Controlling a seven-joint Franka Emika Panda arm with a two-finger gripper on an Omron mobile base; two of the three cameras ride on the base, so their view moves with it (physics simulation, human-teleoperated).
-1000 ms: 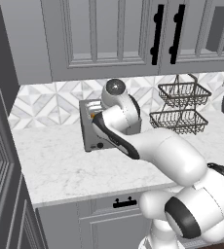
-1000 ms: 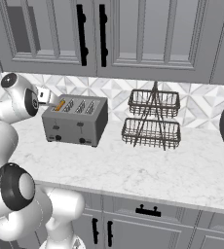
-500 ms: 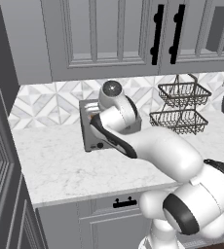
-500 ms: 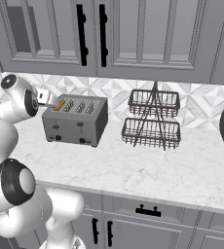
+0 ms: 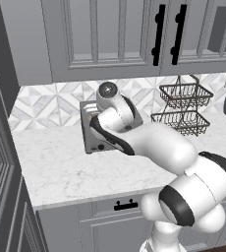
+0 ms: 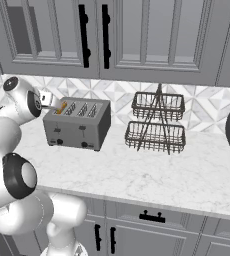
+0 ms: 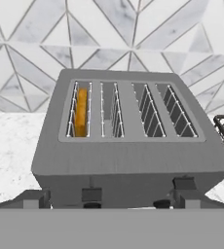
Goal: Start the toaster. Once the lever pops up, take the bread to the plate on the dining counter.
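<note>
The toaster (image 6: 77, 123) stands on the white marble counter (image 6: 152, 172), back against the patterned tile backsplash (image 6: 207, 107), toward the left part of the counter as the right base view shows it. It is a boxy grey metal body with four long slots across its top, each lined with thin wire guides. Its front face carries two small black levers (image 7: 91, 194) and, lower down, dark round knobs (image 6: 59, 142). In the hand view the toaster (image 7: 128, 146) is seen from above and in front, so the top panel and slots lie open to the eye while the front face is foreshortened.

The bread (image 7: 81, 112) sits down inside the leftmost slot, edge up. Only its narrow orange-brown top edge shows, a golden strip between the wires. In the right base view the same orange edge (image 6: 61, 107) shows at the toaster's left end.

The gripper (image 6: 51, 100) hovers in front of the toaster, with its fingers spread wide apart and holding nothing.

To the right of the toaster, apart from it, stands a two-tier wire basket rack (image 6: 157, 122). Grey cabinets (image 6: 127, 35) with black handles hang above the counter.
</note>
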